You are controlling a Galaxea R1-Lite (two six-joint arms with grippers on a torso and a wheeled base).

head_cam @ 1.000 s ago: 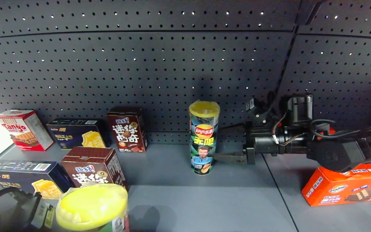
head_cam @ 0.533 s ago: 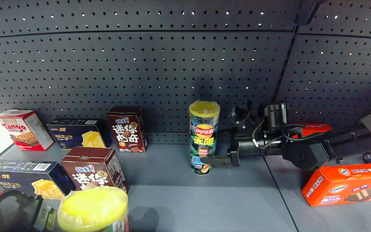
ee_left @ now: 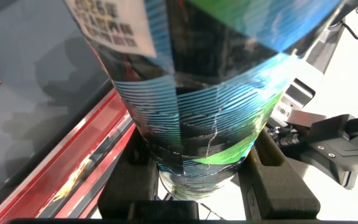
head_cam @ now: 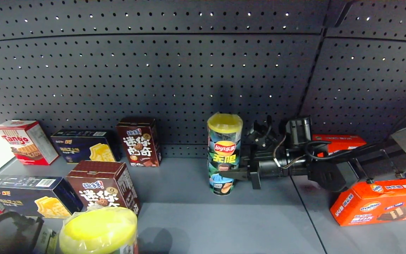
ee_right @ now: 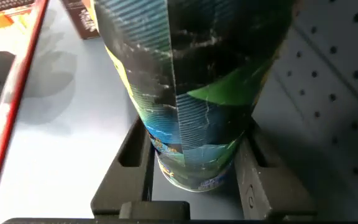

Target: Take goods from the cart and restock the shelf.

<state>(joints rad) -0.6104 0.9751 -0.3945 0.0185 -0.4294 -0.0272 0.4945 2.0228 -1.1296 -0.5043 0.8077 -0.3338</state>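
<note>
A tall chip can (head_cam: pixel 223 151) with a yellow lid stands on the grey shelf (head_cam: pixel 224 222) near the pegboard. My right gripper (head_cam: pixel 225 170) comes in from the right at the can's lower half. In the right wrist view its fingers (ee_right: pixel 132 155) press both sides of this can (ee_right: pixel 191 93), so the right gripper (ee_right: pixel 194 165) is shut on it. A second chip can (head_cam: pixel 99 231), also yellow-lidded, is at the bottom left edge of the head view. My left gripper (ee_left: pixel 201 186) is shut on that can (ee_left: pixel 197 112) near its base.
Two brown cookie boxes (head_cam: pixel 137 141) (head_cam: pixel 102 185), blue boxes (head_cam: pixel 83 144) and a red wafer box (head_cam: pixel 26 141) stand on the left. Orange boxes (head_cam: pixel 379 206) (head_cam: pixel 340 141) lie on the right. The pegboard wall (head_cam: pixel 153 70) is just behind the can.
My right gripper slid left along the shelf until its fingers flanked and met the standing can, which shifted slightly forward. The can in my left gripper sank a little.
</note>
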